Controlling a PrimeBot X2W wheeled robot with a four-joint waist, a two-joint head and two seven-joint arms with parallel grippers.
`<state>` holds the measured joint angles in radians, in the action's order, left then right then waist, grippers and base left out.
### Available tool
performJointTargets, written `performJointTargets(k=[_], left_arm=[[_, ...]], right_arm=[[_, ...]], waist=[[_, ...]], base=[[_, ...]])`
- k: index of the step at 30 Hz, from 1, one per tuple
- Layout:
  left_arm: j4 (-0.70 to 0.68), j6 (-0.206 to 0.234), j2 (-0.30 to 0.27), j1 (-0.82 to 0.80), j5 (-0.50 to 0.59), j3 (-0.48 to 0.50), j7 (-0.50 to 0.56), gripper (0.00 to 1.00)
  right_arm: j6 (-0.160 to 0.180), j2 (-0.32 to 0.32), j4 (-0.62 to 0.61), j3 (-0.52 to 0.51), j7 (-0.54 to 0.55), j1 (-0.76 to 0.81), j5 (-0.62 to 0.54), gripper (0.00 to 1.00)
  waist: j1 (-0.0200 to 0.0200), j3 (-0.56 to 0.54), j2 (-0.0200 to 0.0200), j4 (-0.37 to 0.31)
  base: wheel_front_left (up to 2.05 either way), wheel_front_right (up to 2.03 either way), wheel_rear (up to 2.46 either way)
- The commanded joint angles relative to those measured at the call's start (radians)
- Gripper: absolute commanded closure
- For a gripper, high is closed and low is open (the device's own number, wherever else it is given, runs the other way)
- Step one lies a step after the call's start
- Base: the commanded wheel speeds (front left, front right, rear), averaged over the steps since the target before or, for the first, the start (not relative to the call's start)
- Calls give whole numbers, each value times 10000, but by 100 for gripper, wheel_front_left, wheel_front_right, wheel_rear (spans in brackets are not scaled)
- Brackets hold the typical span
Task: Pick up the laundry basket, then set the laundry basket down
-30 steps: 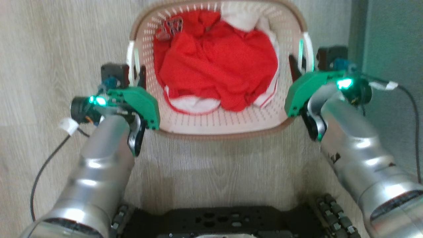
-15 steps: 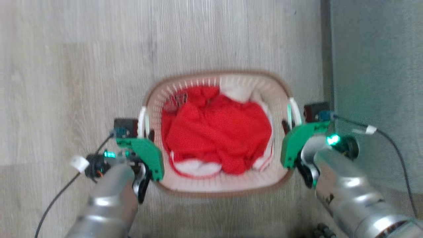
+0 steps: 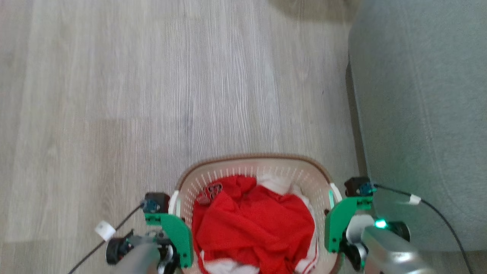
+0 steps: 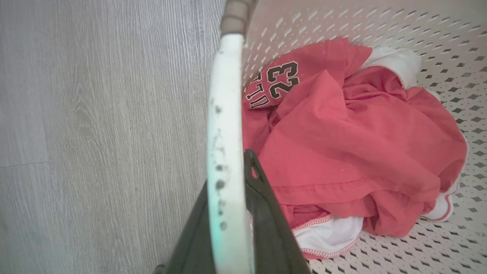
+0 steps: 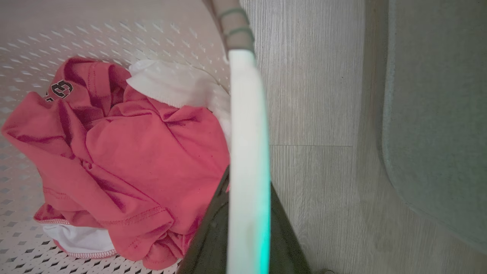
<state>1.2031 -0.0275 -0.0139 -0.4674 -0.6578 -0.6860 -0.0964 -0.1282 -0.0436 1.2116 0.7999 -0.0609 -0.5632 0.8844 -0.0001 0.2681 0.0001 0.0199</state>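
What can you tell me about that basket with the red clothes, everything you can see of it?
The laundry basket is a small rounded-rectangular tub of cream plastic with perforated walls and a brown woven-look rim. The left gripper is closed on its white left handle, the right gripper on the right handle. It sits upright, holding a crumpled red jersey numbered 23 and white cloth. Wood-look floor lies below; whether they touch I cannot tell.

Pale grey-brown wood-look plank floor (image 3: 152,95), evenly lit with a soft sheen, stretches ahead and left of the left gripper (image 3: 175,208), while a grey-green upholstered piece of furniture (image 3: 418,114) with a rounded corner stands just right of the right gripper (image 3: 329,207).
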Motion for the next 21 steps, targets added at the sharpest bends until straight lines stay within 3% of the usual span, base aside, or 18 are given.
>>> performJointTargets(k=[1,13,21], left_arm=[[-22,-19,-363,80,-78,71,5,100],[157,-112,-363,803,-464,-579,88,100],[275,-120,-363,810,-619,-851,55,100]], right_arm=[[-25,-66,-27,217,6,249,83,100],[-25,-66,-69,947,164,1167,890,100],[-25,-66,-100,1405,95,1223,1311,100]], waist=[[1,-804,-1,-43],[1,-2444,-1,-68],[1,-2735,-1,-39]], base=[[0,0,0],[0,0,0],[0,0,0]])
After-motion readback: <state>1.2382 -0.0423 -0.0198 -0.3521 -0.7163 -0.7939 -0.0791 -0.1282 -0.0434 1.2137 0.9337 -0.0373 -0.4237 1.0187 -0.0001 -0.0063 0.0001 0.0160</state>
